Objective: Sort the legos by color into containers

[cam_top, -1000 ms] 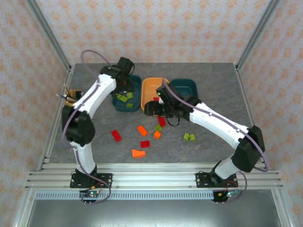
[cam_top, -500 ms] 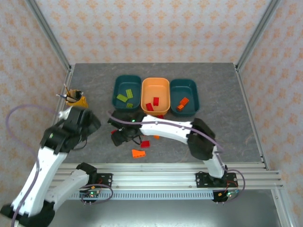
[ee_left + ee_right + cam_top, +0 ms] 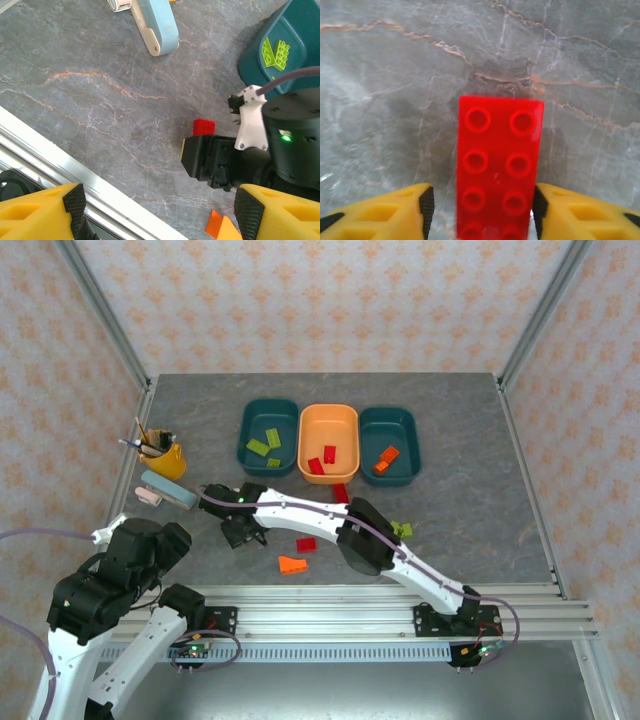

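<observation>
The right arm has swung away from the trays to the left part of the surface. Its tool (image 3: 481,200) now straddles a red lego (image 3: 497,170) lying flat there, one pad against its side and a gap at the other, so it is not yet clamped. The left tool (image 3: 160,205) has drawn back to the near edge, spread wide and empty, while the right one is starting a fresh pick, bound, I judge, for the light orange tray (image 3: 328,410) holding the other reds.
</observation>
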Controlling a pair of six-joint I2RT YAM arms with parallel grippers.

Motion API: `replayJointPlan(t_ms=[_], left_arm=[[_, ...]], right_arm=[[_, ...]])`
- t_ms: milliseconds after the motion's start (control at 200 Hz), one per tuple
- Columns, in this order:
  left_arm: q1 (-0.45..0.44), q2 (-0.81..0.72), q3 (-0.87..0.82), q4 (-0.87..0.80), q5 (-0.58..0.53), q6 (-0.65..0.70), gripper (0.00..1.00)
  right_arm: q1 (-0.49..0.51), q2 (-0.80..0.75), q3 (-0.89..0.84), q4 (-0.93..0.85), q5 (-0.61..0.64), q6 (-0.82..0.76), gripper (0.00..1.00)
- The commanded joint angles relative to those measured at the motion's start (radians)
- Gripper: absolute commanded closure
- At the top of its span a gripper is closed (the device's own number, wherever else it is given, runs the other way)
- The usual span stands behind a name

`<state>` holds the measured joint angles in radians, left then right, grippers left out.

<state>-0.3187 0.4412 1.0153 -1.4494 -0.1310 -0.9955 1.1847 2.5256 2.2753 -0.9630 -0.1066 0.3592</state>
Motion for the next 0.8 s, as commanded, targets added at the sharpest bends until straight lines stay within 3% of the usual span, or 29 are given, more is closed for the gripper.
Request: replayJointPlan(t_ms=[0, 115, 210, 525, 651, 796], left_arm=[[0.001, 0.005, 0.027, -0.024, 0.021, 0.016, 0.19], [0.001, 0.003, 0.018, 0.008, 0.055, 0.035, 0.2], [0.001, 0.012, 0.002, 0.073, 0.11, 0.064, 0.2], [-0.002, 0.182, -0.048, 0.392, 0.342, 0.147, 0.21], [-0.025, 0.29, -0.042, 0.528, 0.369, 0.16, 0.21], [-0.116, 0.449, 0.01, 0.637, 0.329, 0.183, 0.21]], right_arm=[[-0.022, 0.025, 0.043, -0.055, 0.047, 0.022, 0.57], [-0.03, 0.016, 0.045, -0.058, 0.067, 0.028, 0.74], [-0.041, -0.032, 0.017, -0.043, 0.084, 0.033, 0.8], [-0.211, -0.395, -0.233, 0.009, 0.134, 0.083, 0.83], [-0.327, -0.484, -0.337, -0.015, 0.133, 0.132, 0.83], [-0.447, -0.499, -0.378, -0.049, 0.115, 0.204, 0.83]])
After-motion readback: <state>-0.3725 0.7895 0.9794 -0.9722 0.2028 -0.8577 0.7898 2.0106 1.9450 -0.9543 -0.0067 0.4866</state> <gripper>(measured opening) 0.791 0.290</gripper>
